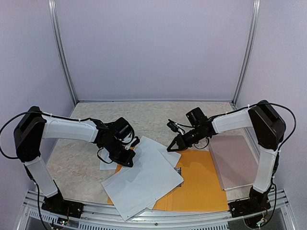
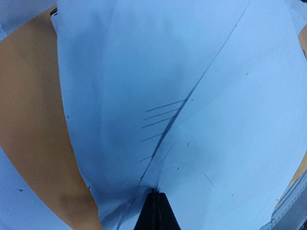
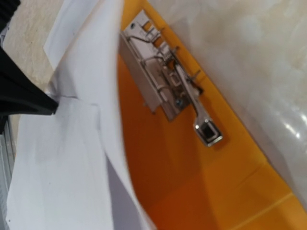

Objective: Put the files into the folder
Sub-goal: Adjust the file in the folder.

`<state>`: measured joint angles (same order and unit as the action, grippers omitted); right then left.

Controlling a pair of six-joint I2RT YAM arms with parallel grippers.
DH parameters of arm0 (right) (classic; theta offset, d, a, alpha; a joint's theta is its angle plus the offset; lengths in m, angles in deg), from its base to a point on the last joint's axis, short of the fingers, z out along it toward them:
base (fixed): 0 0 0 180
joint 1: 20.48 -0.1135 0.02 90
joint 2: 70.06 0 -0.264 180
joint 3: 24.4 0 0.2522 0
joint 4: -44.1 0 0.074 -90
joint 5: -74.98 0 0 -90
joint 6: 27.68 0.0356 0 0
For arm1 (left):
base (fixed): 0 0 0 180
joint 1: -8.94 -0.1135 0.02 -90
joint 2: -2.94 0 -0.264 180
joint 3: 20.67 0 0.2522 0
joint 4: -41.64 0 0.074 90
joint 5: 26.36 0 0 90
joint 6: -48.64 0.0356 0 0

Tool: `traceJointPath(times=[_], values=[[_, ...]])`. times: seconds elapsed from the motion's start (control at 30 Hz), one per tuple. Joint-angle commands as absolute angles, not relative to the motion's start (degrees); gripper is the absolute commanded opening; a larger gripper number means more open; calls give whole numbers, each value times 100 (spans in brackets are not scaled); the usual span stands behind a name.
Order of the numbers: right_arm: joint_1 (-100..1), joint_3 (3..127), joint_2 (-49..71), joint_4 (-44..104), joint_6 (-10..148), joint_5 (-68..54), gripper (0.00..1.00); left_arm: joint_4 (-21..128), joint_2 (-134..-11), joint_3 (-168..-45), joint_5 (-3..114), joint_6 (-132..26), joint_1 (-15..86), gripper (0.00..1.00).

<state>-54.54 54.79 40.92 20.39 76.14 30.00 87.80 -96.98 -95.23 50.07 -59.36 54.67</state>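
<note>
The files point(image 1: 144, 182) are white sheets fanned over the left half of the open orange folder point(image 1: 204, 182). My left gripper point(image 1: 129, 162) is shut on the sheets' left edge. In the left wrist view the black jaws point(image 2: 154, 192) meet on creased paper point(image 2: 192, 72), with the folder point(image 2: 29, 124) showing at left. My right gripper point(image 1: 171, 147) looks shut with its tips at the sheets' far right corner; I cannot tell if it pinches paper. Its own fingers show at the left of the right wrist view, which also shows the files point(image 3: 57, 158), the folder point(image 3: 192, 182) and the metal clip point(image 3: 168, 86).
A pinkish-brown flat board point(image 1: 236, 160) lies right of the folder. One more white sheet point(image 1: 106, 165) sticks out under the left gripper. A metal rail point(image 1: 153, 215) runs along the near table edge, and walls close in the back and sides.
</note>
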Motion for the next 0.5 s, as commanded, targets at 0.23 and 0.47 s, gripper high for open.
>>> traceJointPath(times=[0.23,0.47], values=[[-5555,5390,4144,2236,7764,3014,0,8355,-9995,-9596,5577,-6644,5385,0],[-5554,5579,4002,1709,7526,2408,7,8308,-9819,-9528,5624,-6896,5389,0]])
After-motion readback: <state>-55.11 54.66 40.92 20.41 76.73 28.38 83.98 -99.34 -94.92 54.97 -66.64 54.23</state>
